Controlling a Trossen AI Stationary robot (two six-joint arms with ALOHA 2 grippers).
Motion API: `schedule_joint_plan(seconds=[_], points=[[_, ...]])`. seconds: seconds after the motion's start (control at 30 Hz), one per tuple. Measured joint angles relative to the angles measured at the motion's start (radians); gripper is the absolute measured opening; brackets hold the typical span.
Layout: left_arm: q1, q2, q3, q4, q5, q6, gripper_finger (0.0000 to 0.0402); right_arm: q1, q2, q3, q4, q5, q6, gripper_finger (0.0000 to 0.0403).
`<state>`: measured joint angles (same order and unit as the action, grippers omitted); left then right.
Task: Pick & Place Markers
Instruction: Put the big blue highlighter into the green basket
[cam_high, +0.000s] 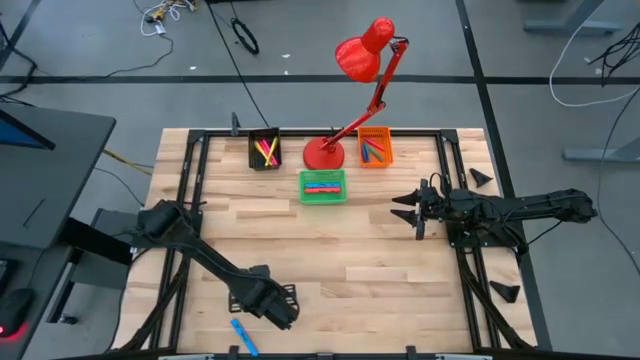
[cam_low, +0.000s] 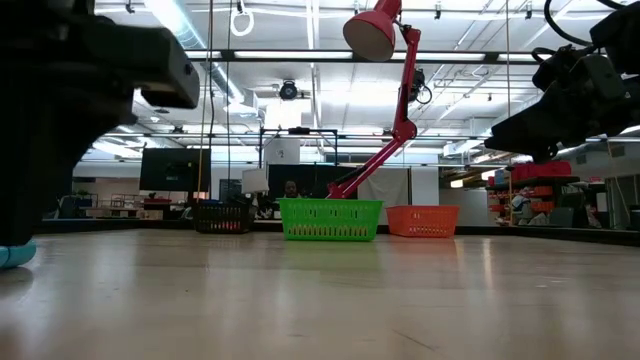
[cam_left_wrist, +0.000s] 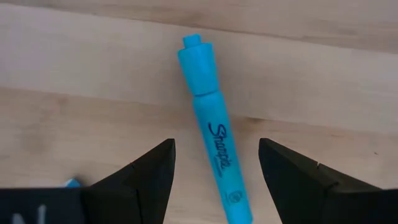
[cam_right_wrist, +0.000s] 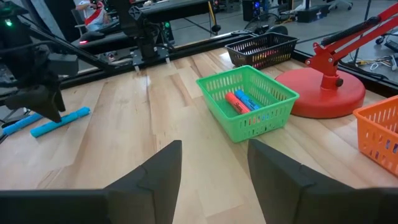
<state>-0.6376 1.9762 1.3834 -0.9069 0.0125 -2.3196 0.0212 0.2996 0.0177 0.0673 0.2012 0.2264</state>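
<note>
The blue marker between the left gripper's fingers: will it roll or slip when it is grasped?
The blue marker looks round and smooth, so it could roll if one finger reaches it first. It seems stiff and light. It lies flat between the open left gripper fingers, so a centred close should probably hold it.

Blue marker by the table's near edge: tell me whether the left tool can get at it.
Probably yes. The left tool is open above the blue marker, fingers either side, nothing between them.
</note>
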Motion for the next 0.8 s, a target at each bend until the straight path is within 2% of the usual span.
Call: schedule_joint_plan(seconds=[0.27,0.53,0.8], points=[[0.005,0.022,0.0,-0.013,0.001,0.064,0.0238,0.0,0.0,0.0,0.0,0.0,0.0,0.0185],[0.013,0.024,0.0,-0.023,0.002,0.233,0.0228,0.0,0.0,0.0,0.001,0.0,0.0,0.0185],[0.013,0.024,0.0,-0.047,-0.014,0.241,0.0218,0.0,0.0,0.0,0.0,0.0,0.0,0.0185]])
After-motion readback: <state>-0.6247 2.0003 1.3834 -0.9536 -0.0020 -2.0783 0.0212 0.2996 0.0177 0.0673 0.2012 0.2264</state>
